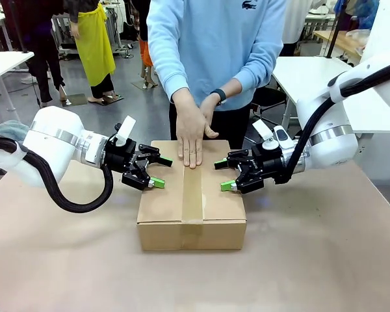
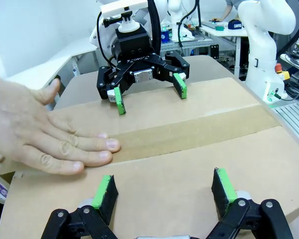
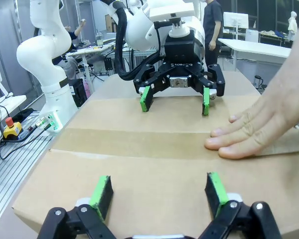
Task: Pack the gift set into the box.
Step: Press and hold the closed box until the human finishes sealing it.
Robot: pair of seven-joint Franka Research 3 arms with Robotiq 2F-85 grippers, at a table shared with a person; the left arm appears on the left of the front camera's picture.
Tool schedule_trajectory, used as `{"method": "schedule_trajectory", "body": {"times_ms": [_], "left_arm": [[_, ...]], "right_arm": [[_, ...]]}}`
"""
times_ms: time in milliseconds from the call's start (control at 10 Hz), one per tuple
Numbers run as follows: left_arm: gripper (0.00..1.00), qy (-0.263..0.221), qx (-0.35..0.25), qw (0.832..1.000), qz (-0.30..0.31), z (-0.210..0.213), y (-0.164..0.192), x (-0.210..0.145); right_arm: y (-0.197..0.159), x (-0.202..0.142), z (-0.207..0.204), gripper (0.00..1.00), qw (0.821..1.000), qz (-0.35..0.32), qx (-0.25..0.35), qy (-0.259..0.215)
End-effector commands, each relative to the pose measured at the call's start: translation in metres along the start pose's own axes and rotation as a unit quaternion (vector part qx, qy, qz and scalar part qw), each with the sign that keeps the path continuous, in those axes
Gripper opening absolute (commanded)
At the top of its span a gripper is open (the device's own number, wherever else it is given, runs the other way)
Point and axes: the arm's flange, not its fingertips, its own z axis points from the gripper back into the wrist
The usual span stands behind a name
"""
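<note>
Box: your carton (image 1: 192, 198) sits closed mid-table, tape strip (image 1: 193, 188) along its seam.
Left gripper (image 1: 157, 173): spread wide, empty, at the box's left top edge.
Right gripper (image 1: 225, 175): likewise wide, empty, opposite.
Person's hand (image 1: 191, 130): flat on the far seam.

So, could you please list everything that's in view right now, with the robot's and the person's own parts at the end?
box: one, brown cardboard, middle of the table, flaps closed
tape strip: one, tan, along the box's top seam
table: one, beige top, under the box
person's hand: one, flat on the far end of the seam
left gripper: one, black with green pads, open, at the box's left top edge
right gripper: one, black with green pads, open, at the box's right top edge
</note>
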Motion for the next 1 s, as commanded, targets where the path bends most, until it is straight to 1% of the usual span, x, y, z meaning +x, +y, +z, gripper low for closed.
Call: {"method": "schedule_trajectory", "body": {"times_ms": [0,900], "left_arm": [[1.0,0.0,0.001,1.0,0.0,-0.0017,-0.0007,-0.0018],[1.0,0.0,0.001,1.0,0.0,-0.0017,-0.0007,-0.0018]], "right_arm": [[0.0006,-0.001,0.0005,1.0,1.0,0.001,0.0,0.003],[0.0006,-0.001,0.0005,1.0,1.0,0.001,0.0,0.003]]}}
